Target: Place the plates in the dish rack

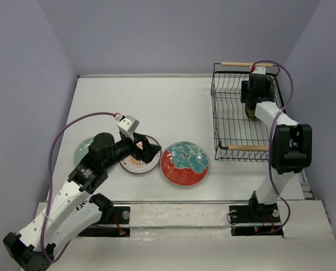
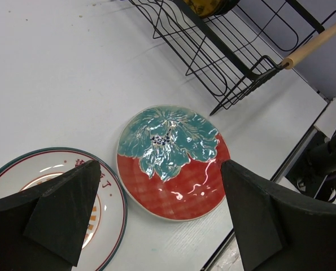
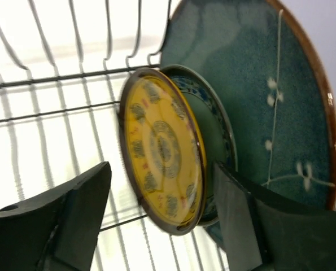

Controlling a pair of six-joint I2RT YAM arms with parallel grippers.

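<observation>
Left tool [image 1: 150,151]: apart, over the white plate [image 1: 132,165] flat on the table [image 1: 156,101].
Right tool [image 3: 161,169]: apart, straddling the yellow plate [image 3: 162,152] standing in the rack [image 1: 215,96].
Nearer arm: left.

**Two white-and-black arms with purple cables**

Left arm [image 1: 63,221] and right arm [image 1: 267,116]: white rounded links, joined by black cylindrical joints. Along each, a thin purple cable [image 1: 59,142], looping free in places. On every wrist a small white camera box [image 1: 126,122] with a red mark. Fingers [image 2: 66,209] matte black, wedge-shaped, with flat faces. Black base plates [image 1: 241,218], with thin red wires [image 1: 118,221] beside.
</observation>
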